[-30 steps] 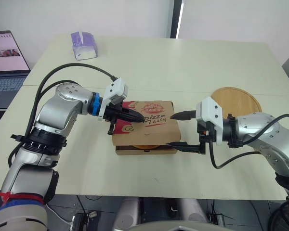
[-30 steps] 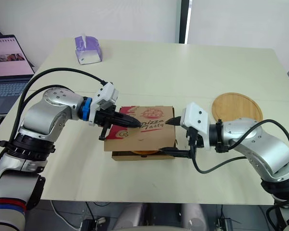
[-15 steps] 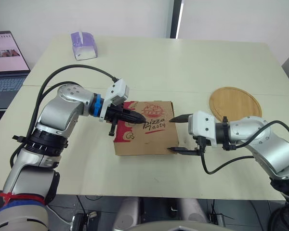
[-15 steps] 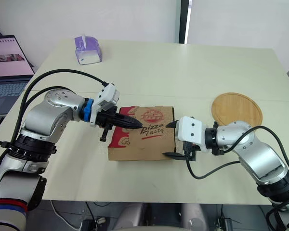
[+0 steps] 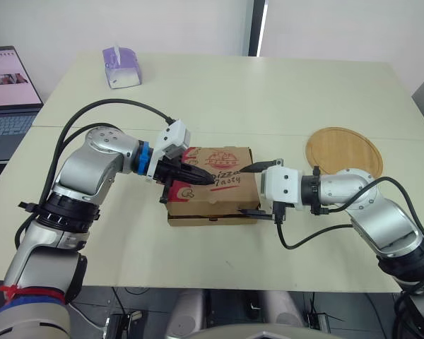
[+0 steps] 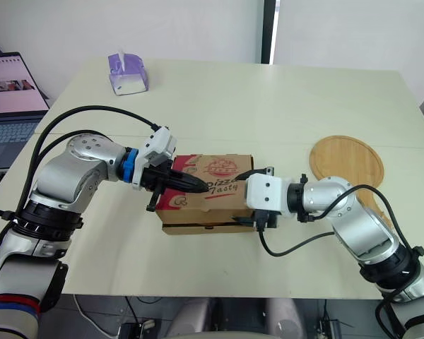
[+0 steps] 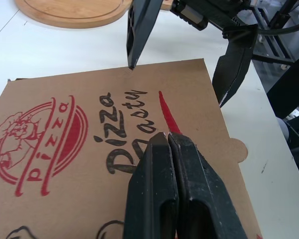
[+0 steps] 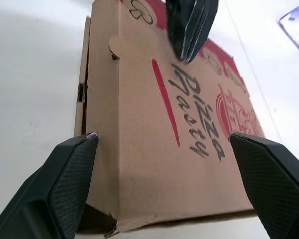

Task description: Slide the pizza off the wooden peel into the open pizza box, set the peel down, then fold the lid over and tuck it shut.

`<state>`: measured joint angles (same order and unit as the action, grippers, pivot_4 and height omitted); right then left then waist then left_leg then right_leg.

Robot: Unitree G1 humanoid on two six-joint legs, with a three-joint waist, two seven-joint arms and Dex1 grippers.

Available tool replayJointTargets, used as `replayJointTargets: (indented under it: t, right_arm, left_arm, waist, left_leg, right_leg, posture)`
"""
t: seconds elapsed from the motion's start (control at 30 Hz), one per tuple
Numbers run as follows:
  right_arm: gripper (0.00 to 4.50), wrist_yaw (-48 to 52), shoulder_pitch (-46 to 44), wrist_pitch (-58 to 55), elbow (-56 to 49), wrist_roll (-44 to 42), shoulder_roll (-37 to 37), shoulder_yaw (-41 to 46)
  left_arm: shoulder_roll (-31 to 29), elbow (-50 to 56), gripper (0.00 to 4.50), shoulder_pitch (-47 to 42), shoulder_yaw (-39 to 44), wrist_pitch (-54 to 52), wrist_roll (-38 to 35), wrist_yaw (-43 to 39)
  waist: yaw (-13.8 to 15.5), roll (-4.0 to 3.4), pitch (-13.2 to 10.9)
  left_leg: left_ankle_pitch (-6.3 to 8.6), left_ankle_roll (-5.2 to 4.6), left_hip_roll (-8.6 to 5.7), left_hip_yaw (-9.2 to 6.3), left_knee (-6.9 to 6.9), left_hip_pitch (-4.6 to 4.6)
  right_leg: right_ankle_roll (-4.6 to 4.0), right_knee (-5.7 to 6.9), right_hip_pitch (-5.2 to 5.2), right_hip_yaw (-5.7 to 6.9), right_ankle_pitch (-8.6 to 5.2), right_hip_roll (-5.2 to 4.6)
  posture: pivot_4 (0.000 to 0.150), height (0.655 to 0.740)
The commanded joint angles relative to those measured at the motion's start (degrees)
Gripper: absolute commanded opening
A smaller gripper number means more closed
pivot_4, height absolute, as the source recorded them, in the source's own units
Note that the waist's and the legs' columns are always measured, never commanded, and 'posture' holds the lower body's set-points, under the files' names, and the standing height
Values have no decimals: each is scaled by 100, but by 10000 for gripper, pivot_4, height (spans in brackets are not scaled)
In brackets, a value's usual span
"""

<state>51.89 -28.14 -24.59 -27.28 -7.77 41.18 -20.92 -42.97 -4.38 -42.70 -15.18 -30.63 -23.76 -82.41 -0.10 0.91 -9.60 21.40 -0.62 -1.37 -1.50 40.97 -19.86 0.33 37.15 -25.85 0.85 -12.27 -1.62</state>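
The brown pizza box (image 5: pixel 215 198) printed "Pizza Tasty" lies in the middle of the table with its lid (image 7: pixel 65 149) folded down; a thin dark gap shows along the front. The pizza is hidden inside. My left gripper (image 5: pixel 210 178) is shut and its tip hovers just above the lid's top. My right gripper (image 5: pixel 243 191) is open and straddles the box's right side, one finger above the lid and one by the front corner. The left gripper (image 8: pixel 189 25) also shows across the lid from the right wrist. The round wooden peel (image 5: pixel 343 152) lies flat on the table at the right.
A purple tissue box (image 5: pixel 122 66) stands at the far left of the table. A laptop (image 5: pixel 7 92) sits on the neighbouring table to the left. The front table edge (image 5: pixel 198 286) runs well below the box.
The lid has come down from half-raised to lying on the box. My right gripper has moved left until it straddles the box's right side. The left gripper stays above the lid.
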Motion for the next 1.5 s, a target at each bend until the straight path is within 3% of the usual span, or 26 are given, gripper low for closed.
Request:
replayJointTargets:
  t: [0.03, 0.83, 1.1, 1.23, 1.4, 1.5]
  right_arm:
    - [45000, -67, -87, -32, -92, 47, -50, 227]
    - [45000, -643, 661, 355, -214, 1208, -363, -29]
    - [45000, -106, 939, 19, -464, 79, -151, 911]
    - [45000, 167, 917, -673, -215, -796, 37, 1683]
    - [45000, 116, 1018, -48, 556, -85, 428, 1348]
    - [45000, 83, 991, 411, 827, 229, 263, 961]
  left_arm:
    - [-113, 250, 317, 47, 158, 50, -14, -116]
    - [-211, 334, 317, 405, 74, 199, 252, -321]
    - [-221, 328, 317, 546, 63, 323, 375, -291]
    - [-224, 335, 317, 548, 89, 313, 385, -276]
    - [-206, 325, 317, 521, 129, 295, 376, -228]
    - [-217, 346, 317, 525, 126, 284, 368, -219]
  waist:
    - [0, 0, 0]
    - [-1, 0, 0]
    - [0, 0, 0]
    - [3, 0, 0]
    - [1, 0, 1]
    - [0, 0, 1]
  left_leg:
    - [0, 0, 0, 0, 0, 0]
    - [0, 0, -1, 4, 3, 1]
    - [1, -1, -2, 3, 3, 1]
    - [1, -2, -2, 3, 3, 2]
    - [1, -3, -2, 4, 3, 2]
    - [1, -3, -1, 7, 2, 4]
  right_leg:
    - [0, 0, 0, 0, 0, 0]
    - [0, 5, 0, -3, 0, 0]
    - [0, 4, 1, -2, 0, 0]
    - [0, 5, 3, -2, 0, 0]
    - [0, 5, 4, -3, 0, 0]
    - [0, 6, 3, -3, 0, 1]
  posture:
    - [1500, 7251]
    - [1500, 7251]
    - [1500, 7251]
    - [1500, 7251]
    - [1500, 7251]
    - [1500, 7251]
